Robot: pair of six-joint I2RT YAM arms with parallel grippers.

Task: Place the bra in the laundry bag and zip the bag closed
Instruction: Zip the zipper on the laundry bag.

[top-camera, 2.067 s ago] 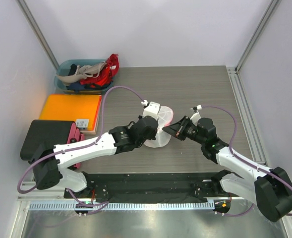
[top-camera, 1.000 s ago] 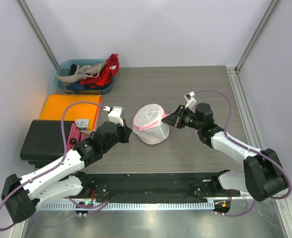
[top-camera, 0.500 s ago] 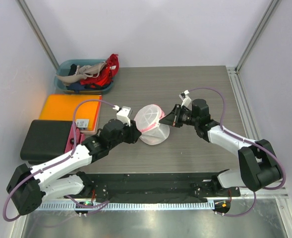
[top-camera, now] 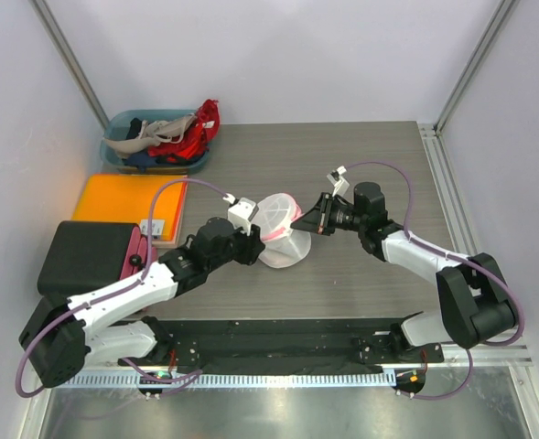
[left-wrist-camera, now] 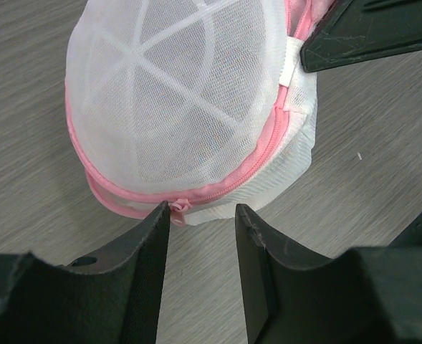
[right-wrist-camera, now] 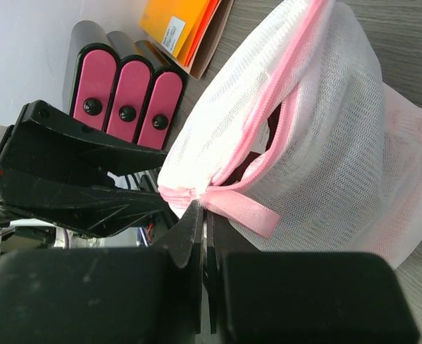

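Note:
The laundry bag (top-camera: 280, 233), a rounded white mesh pouch with pink zip trim, lies mid-table. My right gripper (top-camera: 309, 221) is shut on the bag's right edge, beside a pink ribbon tab (right-wrist-camera: 243, 208); it shows clamped in the right wrist view (right-wrist-camera: 205, 209). The zip gapes partly open (right-wrist-camera: 275, 118). My left gripper (top-camera: 251, 241) is open at the bag's left side. In the left wrist view the gripper (left-wrist-camera: 202, 213) faces the bag (left-wrist-camera: 182, 100), with the pink zip pull (left-wrist-camera: 176, 209) touching the left fingertip. I cannot tell what the bag holds.
A teal bin (top-camera: 121, 123) of clothes, with a beige bra (top-camera: 145, 137) on top, stands at the back left. An orange folder (top-camera: 127, 197) and a black case with pink fronts and black knobs lie at the left. The case also shows in the right wrist view (right-wrist-camera: 128, 93).
My left arm drew back from the bag, then came forward again to its left side. My right gripper stayed shut on the bag's edge. The bag shifted slightly.

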